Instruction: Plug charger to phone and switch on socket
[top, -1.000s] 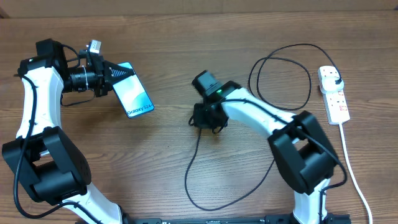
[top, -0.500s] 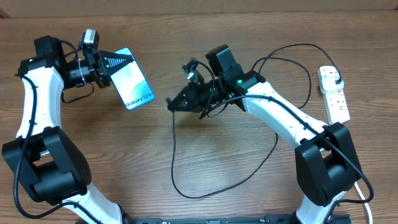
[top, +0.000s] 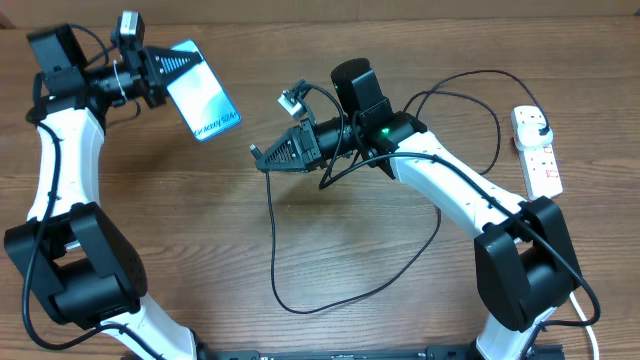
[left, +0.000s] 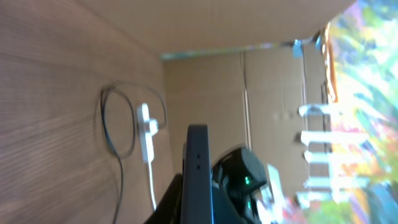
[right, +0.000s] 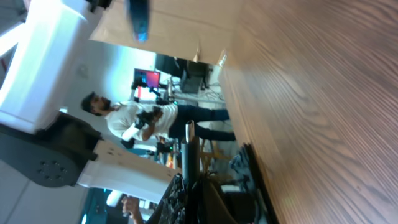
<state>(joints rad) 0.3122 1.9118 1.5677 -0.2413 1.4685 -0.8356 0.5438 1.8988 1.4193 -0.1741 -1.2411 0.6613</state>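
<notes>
The left hand (top: 168, 72) pinches the phone (top: 205, 100) above the bench (top: 180, 230). The right hand (top: 266, 155) pinches the charger (top: 271, 230) near its tip, the socket (top: 537, 155) well behind it

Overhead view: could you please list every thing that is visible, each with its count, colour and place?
phone: 1, light-blue screen, upper left, lifted off the table in the left pincer
charger: 1, black; its tip end is in the right pincer, the cable loops over the middle of the table, and the plug sits in the socket
socket: 1, white with red marks, at the right edge
cord: 1, white, runs from the socket toward the near edge
table: 1, brown wood, under everything
arms: 2, white and black, one on each side
left pincer: 1, black, shut on the phone
right pincer: 1, black, shut on the charger, pointing toward the phone
</notes>
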